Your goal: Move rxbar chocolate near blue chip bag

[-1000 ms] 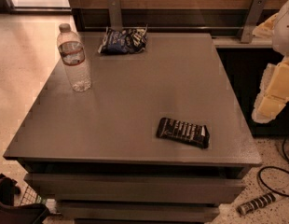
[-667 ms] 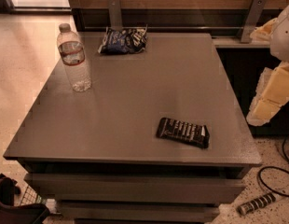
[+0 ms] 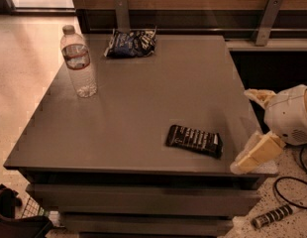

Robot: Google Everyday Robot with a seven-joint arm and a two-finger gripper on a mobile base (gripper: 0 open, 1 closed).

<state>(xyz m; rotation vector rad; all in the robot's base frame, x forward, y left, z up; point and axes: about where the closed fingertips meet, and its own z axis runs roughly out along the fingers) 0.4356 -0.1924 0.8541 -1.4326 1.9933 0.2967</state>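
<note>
Now the gripper [image 3: 244, 129] has dropped to the lower right of the frame, fingers spread, beside the bench [image 3: 143, 113] corner. Just left, the rxbar chocolate [image 3: 194, 140] lies untouched; the blue chip bag [image 3: 130, 42] sits upper centre. Grasp approach appears under way.

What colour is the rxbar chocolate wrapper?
The rxbar chocolate is dark brown-black with white lettering, camera view; gripper to its right.

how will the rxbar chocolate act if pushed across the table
The rxbar chocolate lies flat and thin, so it should slide, not roll or tip. Its low profile probably makes pinching it awkward. The hand sits at the table's right edge, apart from the bar.
</note>
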